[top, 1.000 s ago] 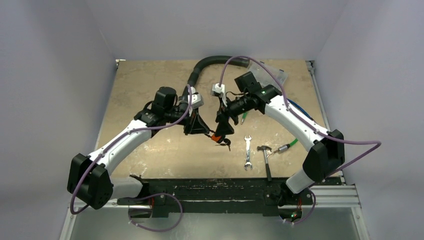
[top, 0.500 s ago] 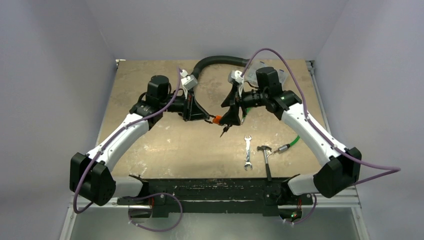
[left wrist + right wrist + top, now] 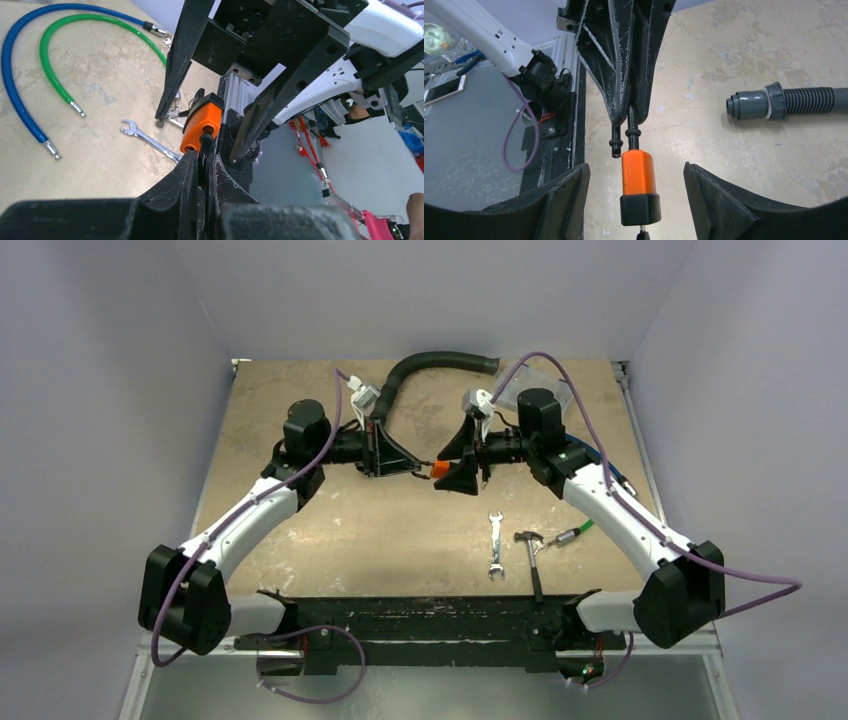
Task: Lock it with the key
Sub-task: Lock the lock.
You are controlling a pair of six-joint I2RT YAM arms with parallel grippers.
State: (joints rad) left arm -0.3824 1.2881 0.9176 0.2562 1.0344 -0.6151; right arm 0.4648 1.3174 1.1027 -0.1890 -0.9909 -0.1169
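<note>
An orange padlock with a black base hangs in the air between my two grippers. My left gripper is shut on its black shackle. In the right wrist view the shackle's free leg stands out of the padlock body, and a key sticks out of the black base. My right gripper is open, with one finger on each side of the padlock and not touching it. The left wrist view also shows the padlock.
A wrench and a hammer lie on the table at the front right. A black corrugated hose curves along the back. Blue and green cables lie at the right edge.
Both grippers have moved up and toward the back of the table, with the padlock carried along. The right wrist has turned and now faces the left gripper, its fingers on either side of the padlock.
</note>
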